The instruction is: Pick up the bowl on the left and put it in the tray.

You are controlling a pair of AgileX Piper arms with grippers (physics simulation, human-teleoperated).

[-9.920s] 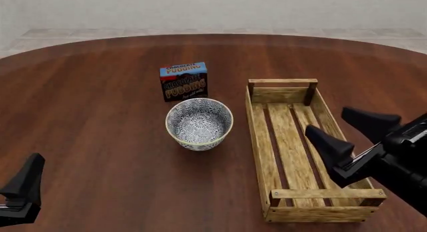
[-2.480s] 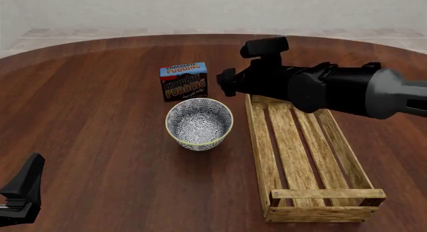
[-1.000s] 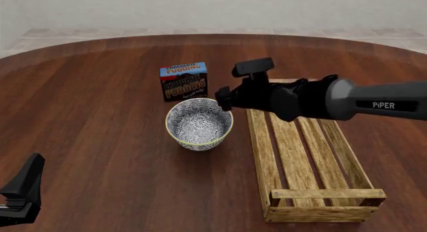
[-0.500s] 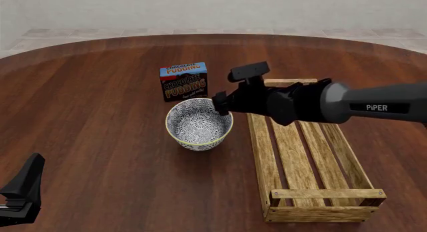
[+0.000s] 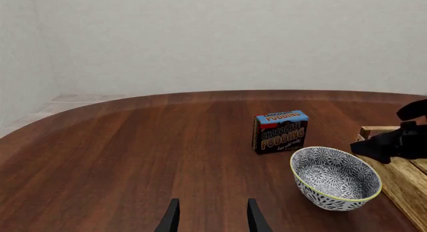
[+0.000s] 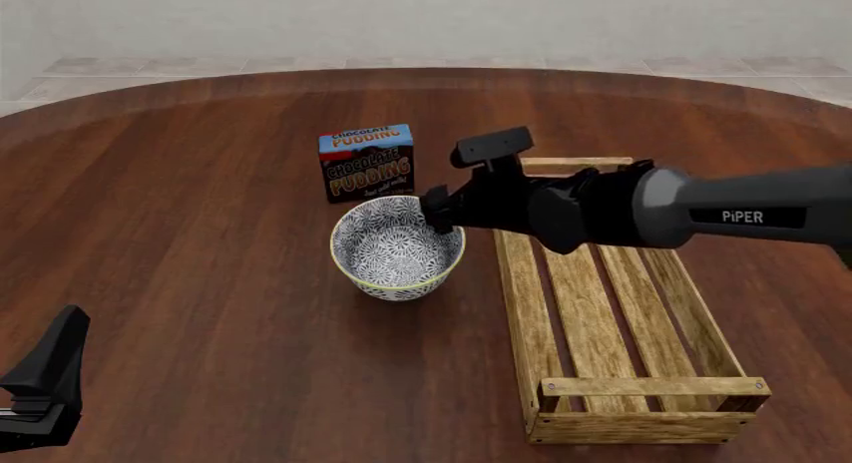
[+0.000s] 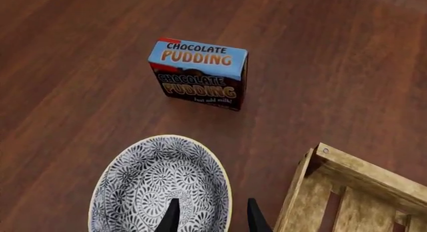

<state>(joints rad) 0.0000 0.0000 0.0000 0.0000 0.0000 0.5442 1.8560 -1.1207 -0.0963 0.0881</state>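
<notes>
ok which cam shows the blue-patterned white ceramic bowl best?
The left wrist view: the blue-patterned white ceramic bowl shows whole, inside, outer wall and yellowish rim, nothing in front. In the front view the right gripper overlaps its far-right rim. The right wrist view crops it at the frame edge.

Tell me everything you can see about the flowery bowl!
The bowl is round, looks ceramic, and is white with a dense dark blue-grey flower pattern inside and out, plus a thin yellowish rim. It is empty and sits upright on the brown wooden table. The chocolate pudding box stands just behind it and the long wooden tray lies to its right, neither touching it. The right tool is open, one finger inside the rim and one outside, on the tray side.
</notes>
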